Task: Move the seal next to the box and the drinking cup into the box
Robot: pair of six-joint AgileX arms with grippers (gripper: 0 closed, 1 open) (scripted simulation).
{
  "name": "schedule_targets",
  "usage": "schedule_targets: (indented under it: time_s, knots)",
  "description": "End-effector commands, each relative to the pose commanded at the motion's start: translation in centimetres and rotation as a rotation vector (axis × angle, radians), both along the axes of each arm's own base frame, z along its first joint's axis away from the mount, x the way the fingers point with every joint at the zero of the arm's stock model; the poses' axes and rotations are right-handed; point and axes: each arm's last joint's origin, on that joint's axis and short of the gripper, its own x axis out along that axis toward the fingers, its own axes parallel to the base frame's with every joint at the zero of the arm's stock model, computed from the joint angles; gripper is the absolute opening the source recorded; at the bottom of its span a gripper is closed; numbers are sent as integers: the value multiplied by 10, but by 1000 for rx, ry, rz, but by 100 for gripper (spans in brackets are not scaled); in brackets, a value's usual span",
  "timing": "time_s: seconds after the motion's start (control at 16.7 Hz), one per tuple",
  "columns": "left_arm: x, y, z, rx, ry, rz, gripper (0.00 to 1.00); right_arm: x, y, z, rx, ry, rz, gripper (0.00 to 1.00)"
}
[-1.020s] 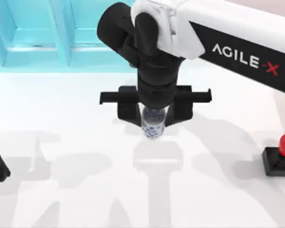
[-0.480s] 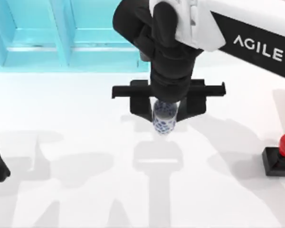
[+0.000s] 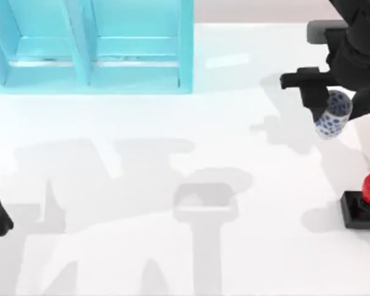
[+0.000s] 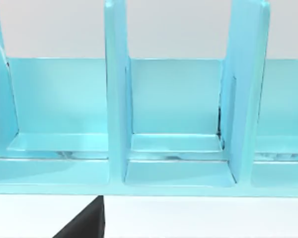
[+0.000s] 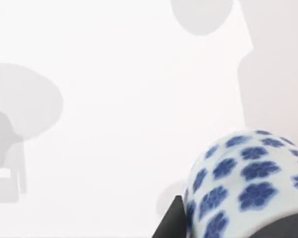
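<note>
Seal (image 3: 365, 202) is standing upright on the desk (image 3: 172, 246) at the near right edge, long axis vertical, red knob up, black block base flat on the surface, nothing touching it.

Left arm is sitting parked at the near left edge; can't tell how its pincer is set.

Drinking cup (image 3: 332, 115) is hanging above the desk at the right side, farther back than the seal and well apart from it. It's tilting: long axis lying slanted, the end nearer the camera pointing near-left, the other end running back into the pincer. Can't tell which end is the rim. In the right wrist view the patterned wall of the cup (image 5: 248, 183) is bulging out past a dark finger (image 5: 171, 220).

Right pincer (image 3: 342, 105) is pinching the drinking cup, a finger on each side of its wall, cup sticking out beyond the fingertips toward the near side.

Box (image 3: 92, 43) is sitting at the far left, light blue, split by upright dividers. The compartments (image 4: 176, 124) facing the left wrist camera are showing bare floors. Cup is well to the right of the box, apart from it.
</note>
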Motion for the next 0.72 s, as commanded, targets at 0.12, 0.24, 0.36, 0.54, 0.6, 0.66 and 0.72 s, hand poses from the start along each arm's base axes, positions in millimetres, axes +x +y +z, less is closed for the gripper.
schedule_targets:
  time_s: [0.12,0.24,0.36,0.54,0.6,0.66,0.72]
  knots:
    - [0,0,0,0,0,0,100,1,-48,-5,-7,29,-15,0]
    - [0,0,0,0,0,0,100,-7,-83,-10,-5,62,-30,0]
    - [0,0,0,0,0,0,100,-16,-115,-9,-5,56,-43,0]
    - [0,0,0,0,0,0,100,-37,-176,-7,-20,33,-59,0]
    - [0,0,0,0,0,0,100,-49,-198,-8,-24,35,-61,0]
    - [0,0,0,0,0,0,100,-63,-219,-10,-25,42,-61,0]
    - [0,0,0,0,0,0,100,-79,-237,-13,-24,49,-57,0]
